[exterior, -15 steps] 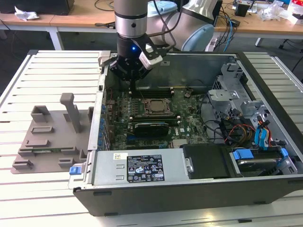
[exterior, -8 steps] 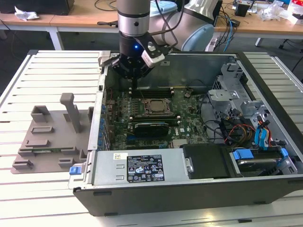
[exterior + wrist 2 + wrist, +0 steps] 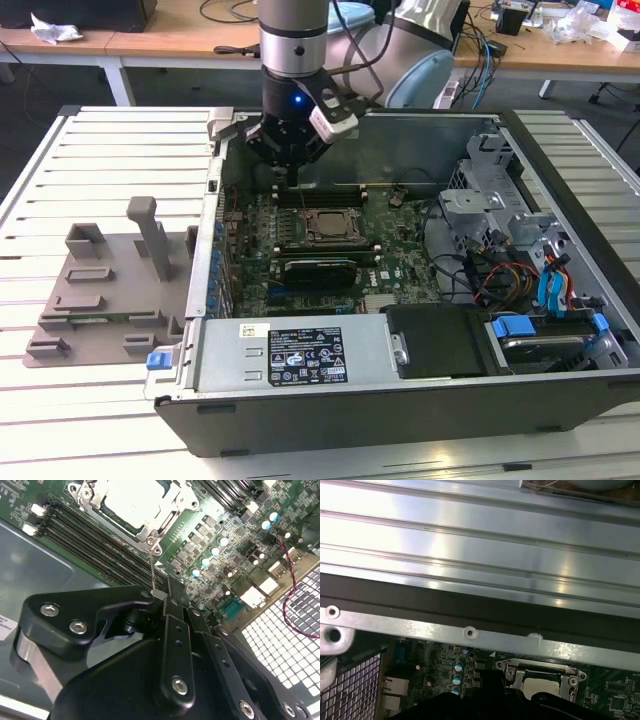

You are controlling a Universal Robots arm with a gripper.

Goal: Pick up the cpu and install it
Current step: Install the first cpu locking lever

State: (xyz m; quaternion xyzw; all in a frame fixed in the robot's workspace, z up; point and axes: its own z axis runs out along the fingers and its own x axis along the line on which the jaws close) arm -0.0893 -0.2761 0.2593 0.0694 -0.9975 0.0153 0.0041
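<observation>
On the exterior view's left, a grey plastic holder [image 3: 110, 290] with upright posts lies on the slatted white table [image 3: 30, 200], just beside the open computer case [image 3: 400, 400]. A thin green circuit board sits in the holder's slots.

Moving rightward, the arm [image 3: 295, 40] comes straight down from above into the case's back corner on the exterior view's left. Its gripper [image 3: 290, 150] hangs low over the green board [image 3: 400, 215], near the case's back wall and just behind the chip socket [image 3: 328, 228]. In the second wrist view the black fingers [image 3: 172, 630] are drawn close together, and a thin wire lever [image 3: 152, 565] runs from the socket's corner down to their tip. The fingers are shut on nothing and seem only to touch the lever's flat end, though I can't be sure of that touch.

The chip [image 3: 135, 500] sits in the socket, in the middle of the board. Its pale silver top shows inside the metal frame in both wrist views; the first wrist view catches it [image 3: 542, 686] just below the case's edge rail [image 3: 470, 632]. Rows of dark memory slots [image 3: 90, 540] lie alongside the socket.

Further to the exterior view's right, the case holds grey metal drive cages [image 3: 490, 210], a tangle of coloured cables [image 3: 500, 275] and blue plastic clips [image 3: 515, 327]. Behind the table stands a wooden desk [image 3: 150, 40] with loose cords.
</observation>
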